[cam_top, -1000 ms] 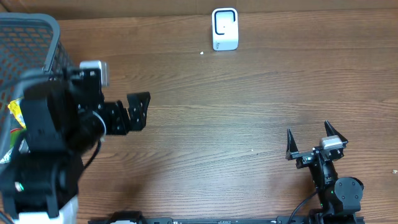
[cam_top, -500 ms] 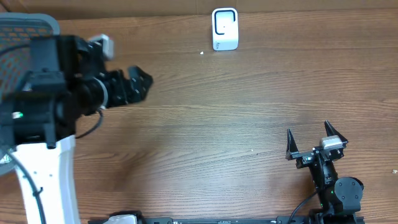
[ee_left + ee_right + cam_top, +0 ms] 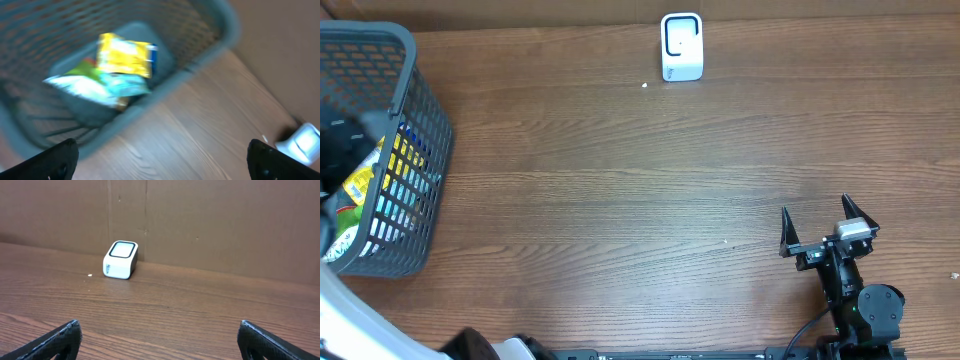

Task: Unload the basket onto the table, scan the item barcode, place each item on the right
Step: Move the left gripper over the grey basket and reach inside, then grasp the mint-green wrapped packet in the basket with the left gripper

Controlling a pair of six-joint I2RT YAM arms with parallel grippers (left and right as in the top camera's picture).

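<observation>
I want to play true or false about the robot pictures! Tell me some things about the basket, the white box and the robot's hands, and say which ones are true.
1. The grey basket has a yellow packet in it. True.
2. The right hand is holding a packet. False: it is open and empty.
3. The white scanner is inside the basket. False: it stands on the table, well apart from the basket.
4. The left hand is open with nothing in it. True.
</observation>
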